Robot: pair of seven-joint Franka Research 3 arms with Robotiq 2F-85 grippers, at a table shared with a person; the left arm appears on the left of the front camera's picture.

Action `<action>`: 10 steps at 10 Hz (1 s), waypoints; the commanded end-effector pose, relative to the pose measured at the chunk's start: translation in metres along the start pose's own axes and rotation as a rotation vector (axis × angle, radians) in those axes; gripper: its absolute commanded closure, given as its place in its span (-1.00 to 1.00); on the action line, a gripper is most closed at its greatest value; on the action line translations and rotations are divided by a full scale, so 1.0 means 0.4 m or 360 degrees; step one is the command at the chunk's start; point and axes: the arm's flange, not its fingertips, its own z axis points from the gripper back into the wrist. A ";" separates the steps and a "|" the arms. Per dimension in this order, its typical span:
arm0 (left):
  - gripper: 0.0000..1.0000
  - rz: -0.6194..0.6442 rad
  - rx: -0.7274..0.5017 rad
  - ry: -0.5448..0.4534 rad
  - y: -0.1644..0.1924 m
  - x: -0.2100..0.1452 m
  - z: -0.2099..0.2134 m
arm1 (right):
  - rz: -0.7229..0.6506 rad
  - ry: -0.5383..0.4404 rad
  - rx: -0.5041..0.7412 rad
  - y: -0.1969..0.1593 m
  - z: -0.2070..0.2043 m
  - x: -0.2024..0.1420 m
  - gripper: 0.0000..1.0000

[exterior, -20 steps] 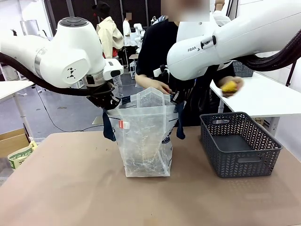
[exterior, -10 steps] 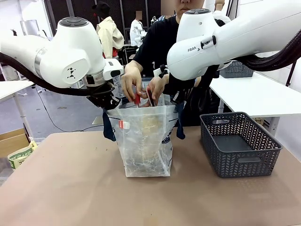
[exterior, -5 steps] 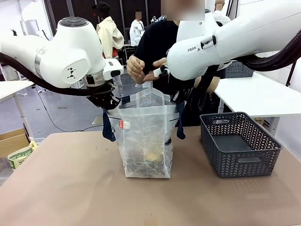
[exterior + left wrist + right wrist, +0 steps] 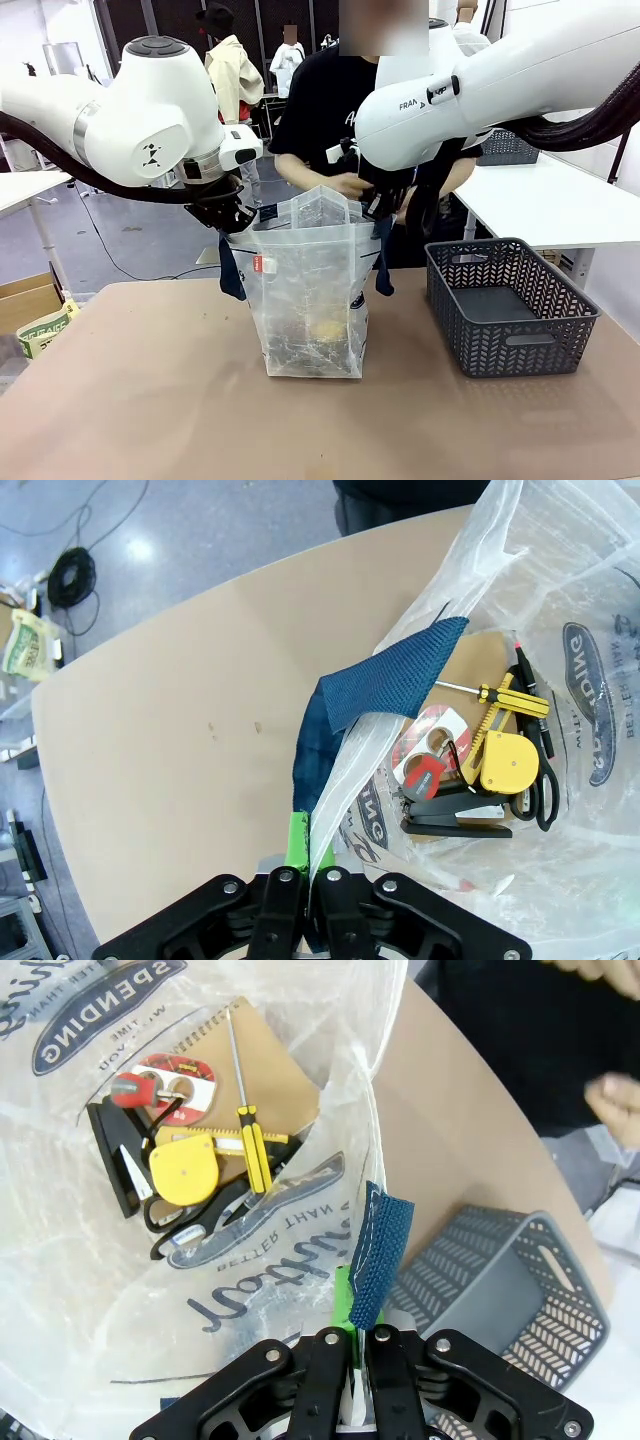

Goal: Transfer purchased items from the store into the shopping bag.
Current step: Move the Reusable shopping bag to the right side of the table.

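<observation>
Grippers on both arms clamp the translucent whitish plastic shopping bag with navy blue strap handles, and it stands upright with its mouth spread wide on the tan table. The left gripper is closed tight on the bag's rim where a navy strap joins it, with film and strap squeezed against its green pad. The right gripper is likewise pinched shut on the opposite rim, and the other strap hangs down from between its fingers.

The purchased items lie at the bottom of the bag. A flat tan spiral notebook is underneath. On or against it rest a yellow tape measure, a thin screwdriver with a yellow and black handle, black-handled scissors, a black stapler and a round red and white pack. The tape measure sits between the stapler and the scissors, touching both.

The dark grey rectangular plastic basket with lattice walls stands on the table to the right of the bag, apart from it. A person in a black top stands at the far side, with one hand just behind the bag's mouth.
</observation>
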 end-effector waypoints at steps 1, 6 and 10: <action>1.00 0.0001 0.0006 -0.0005 0.005 0.001 0.003 | 0.0001 0.0000 -0.0002 -0.003 0.001 -0.002 1.00; 1.00 0.0001 0.0006 -0.0005 0.005 0.001 0.003 | 0.0001 0.0000 -0.0002 -0.003 0.001 -0.002 1.00; 1.00 0.0001 0.0006 -0.0005 0.005 0.001 0.003 | 0.0001 0.0000 -0.0002 -0.003 0.001 -0.002 1.00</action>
